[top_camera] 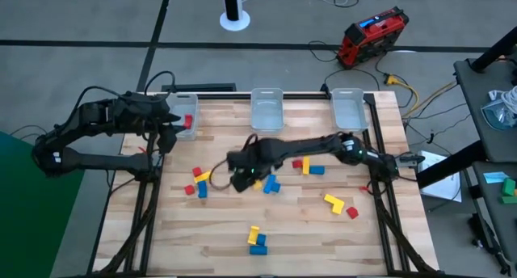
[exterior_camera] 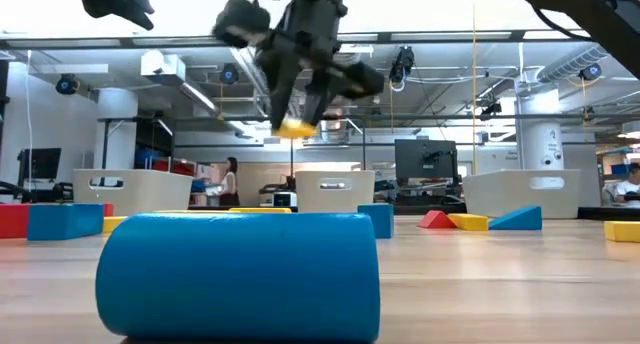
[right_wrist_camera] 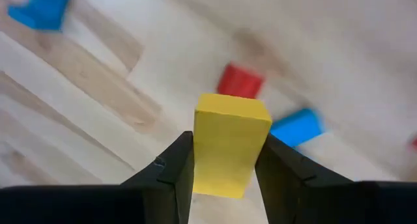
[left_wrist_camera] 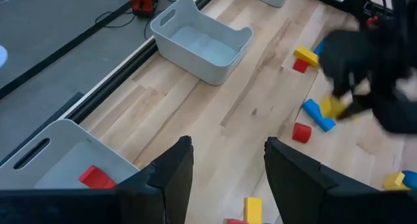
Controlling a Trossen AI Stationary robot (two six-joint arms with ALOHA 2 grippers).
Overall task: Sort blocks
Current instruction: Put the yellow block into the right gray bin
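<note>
While the left arm waits at the upper left of the high view, its left gripper (top_camera: 171, 124) hangs just beside the left bin (top_camera: 185, 105), with its two fingers (left_wrist_camera: 171, 178) spread apart and nothing between them. One red block (left_wrist_camera: 96, 178) lies inside that bin. The middle bin (top_camera: 267, 108) and the right bin (top_camera: 348, 107) stand along the table's far edge, at top centre and upper right of the wooden table (top_camera: 299, 229).

Reaching in from the right side, the right arm stretches across to the centre of the high view, where the right gripper (top_camera: 241, 178) is clamped on a yellow block (right_wrist_camera: 229, 143). The right wrist view shows the block pinched between both dark fingers, and the low view shows it lifted well clear of the tabletop, above the level of the bins' rims.

Below and left of the gripper in the high view lies a small cluster of red, blue and yellow blocks (top_camera: 198, 183). Just right of the gripper sit a blue block (top_camera: 271, 184) and, farther right, a red, yellow and blue group (top_camera: 307, 166). A yellow L-shape (top_camera: 334, 202) with a red block (top_camera: 352, 212) beside it lies toward the lower right. Near the bottom centre, a yellow block (top_camera: 254, 234) touches a blue block (top_camera: 258, 249), which fills the low view's foreground.
</note>
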